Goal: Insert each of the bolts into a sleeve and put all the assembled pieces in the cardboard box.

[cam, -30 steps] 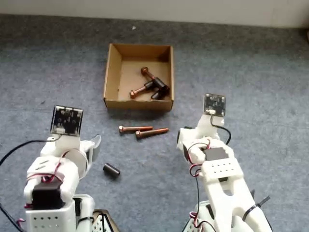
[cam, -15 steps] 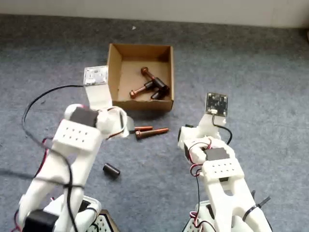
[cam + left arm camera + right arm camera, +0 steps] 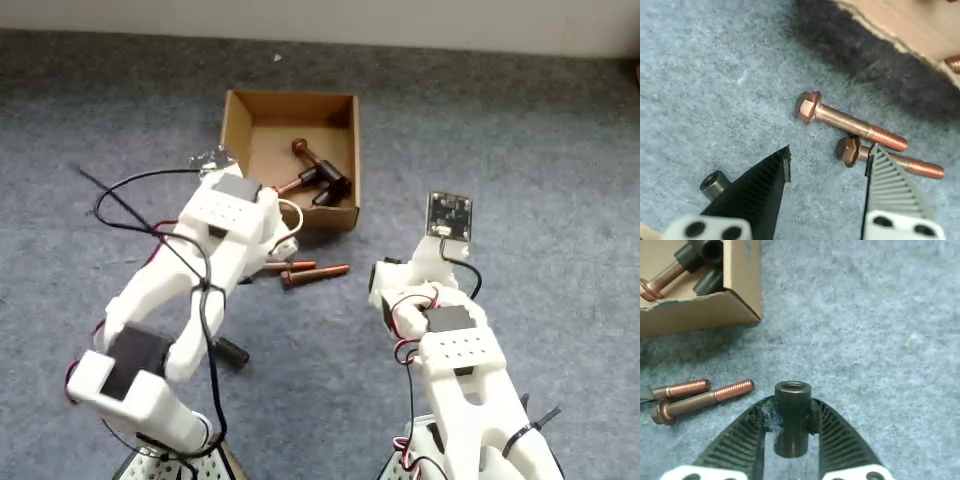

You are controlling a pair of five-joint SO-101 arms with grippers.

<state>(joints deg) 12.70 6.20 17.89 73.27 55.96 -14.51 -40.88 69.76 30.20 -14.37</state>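
Bolts x2 on carpet just beside box, L claw apart right above them. R claw clamped on a sleeve; 2nd sleeve loose on carpet near L claw.

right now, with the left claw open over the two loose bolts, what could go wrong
The two bolts lie very close together, so the open left claw may pinch both or knock one away. The loose sleeve beside it could get nudged and roll. The right claw holds its sleeve with one end sticking out, so pushing a bolt in might tilt it.
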